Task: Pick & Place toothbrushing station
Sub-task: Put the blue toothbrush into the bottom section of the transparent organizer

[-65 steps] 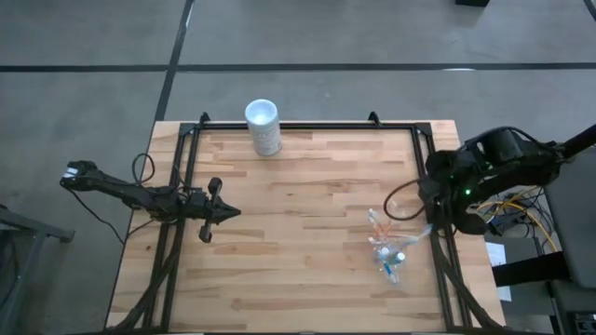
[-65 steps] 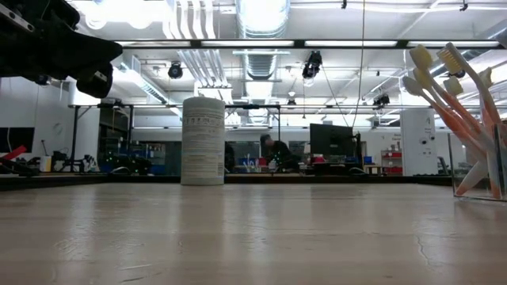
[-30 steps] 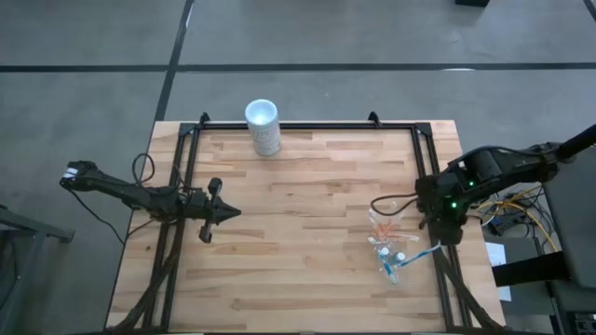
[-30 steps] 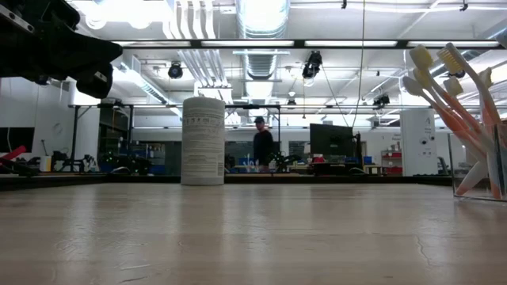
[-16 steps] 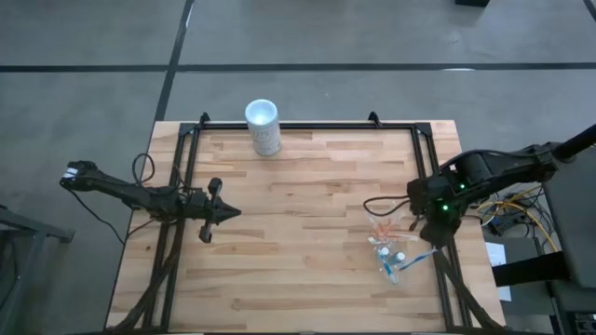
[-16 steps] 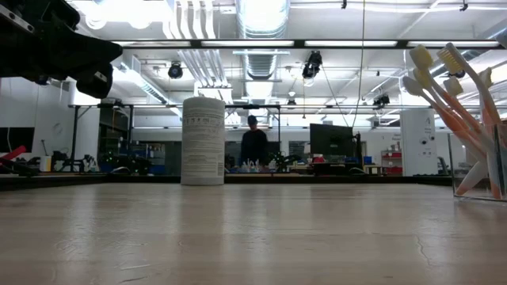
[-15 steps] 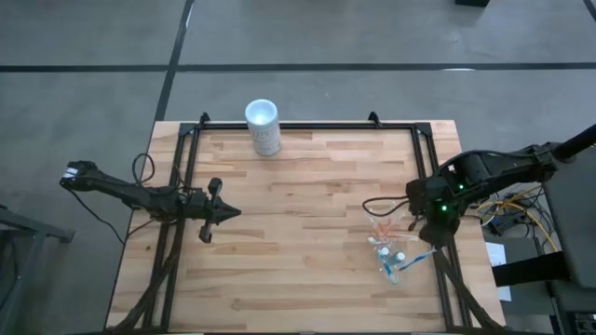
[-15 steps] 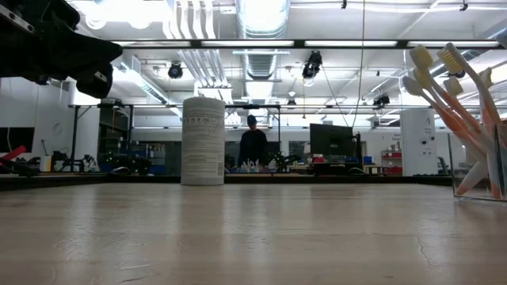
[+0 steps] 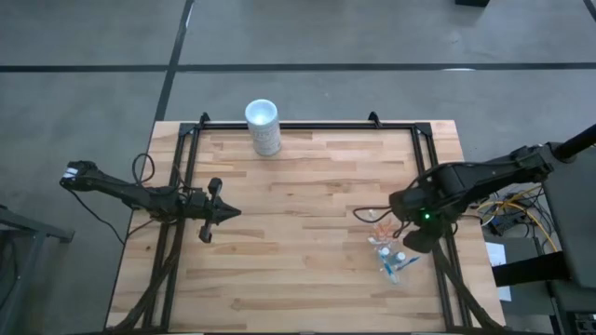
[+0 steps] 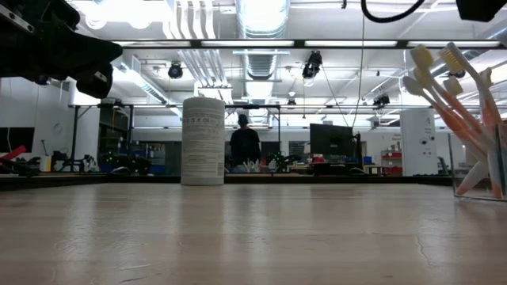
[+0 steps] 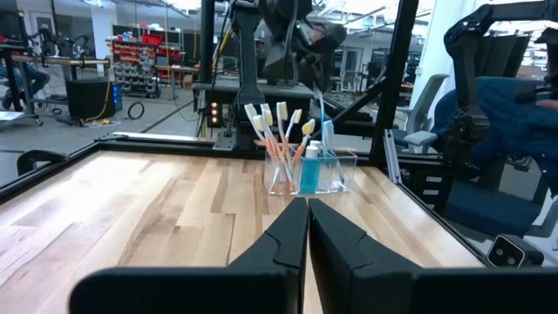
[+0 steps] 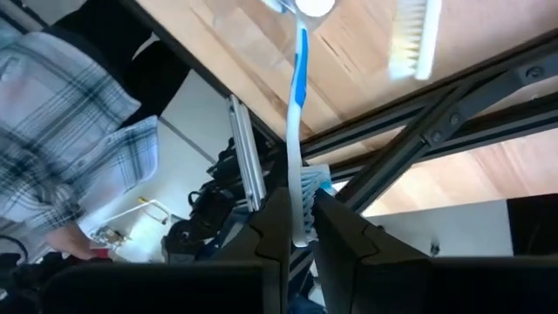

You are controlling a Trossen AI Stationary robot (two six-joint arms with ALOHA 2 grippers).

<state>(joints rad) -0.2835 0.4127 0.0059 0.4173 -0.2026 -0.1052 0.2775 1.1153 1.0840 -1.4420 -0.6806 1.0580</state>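
The toothbrushing station (image 9: 385, 244), a clear cup with orange-and-white toothbrushes and small caps, stands near the table's right edge; it also shows in the left wrist view (image 11: 305, 170) and at the right edge of the low view (image 10: 474, 127). My right gripper (image 12: 301, 218) hangs just right of it (image 9: 416, 247), slanting down, shut on a blue-and-white toothbrush (image 12: 299, 105). My left gripper (image 11: 307, 209) waits shut and level at the table's left side (image 9: 223, 212). My right gripper pinches the blue-and-white toothbrush's bristle head (image 12: 305, 196) between its two fingers. The fingers slant down from the table's right side and lie along the brush. The handle runs on from the fingers down to the station, where its lower end (image 11: 325, 131) reaches among the other brushes.
A tall opaque white cup (image 9: 263, 126) stands at the table's far edge, left of the middle, and in the low view (image 10: 203, 141). A black frame (image 9: 307, 127) rims the table. A person in a plaid shirt (image 12: 70, 131) stands beyond the near edge.
My right gripper has come down and toward the table's left, closer to the station, turning a lot, still shut on the blue toothbrush. The brush now stands steeper, its lower end staying at the station.
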